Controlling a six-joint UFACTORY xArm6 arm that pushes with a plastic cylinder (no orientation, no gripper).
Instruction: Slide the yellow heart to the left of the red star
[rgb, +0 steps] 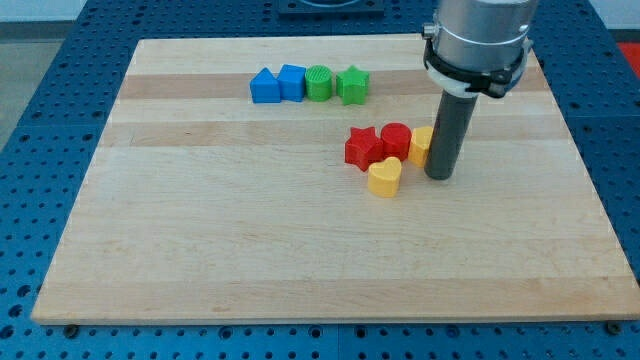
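My tip (439, 176) has no fingers; it sits right of the yellow heart (384, 177), which is below-right of the red star (361, 147).

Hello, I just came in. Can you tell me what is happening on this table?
A robot arm is pushing small blocks on a wooden board with my tip. The tip stands to the view's right of the yellow heart, apart from it, beside another yellow block. The heart lies just below the red star, not yet on its left. A red cylinder sits between the star and the other yellow block.
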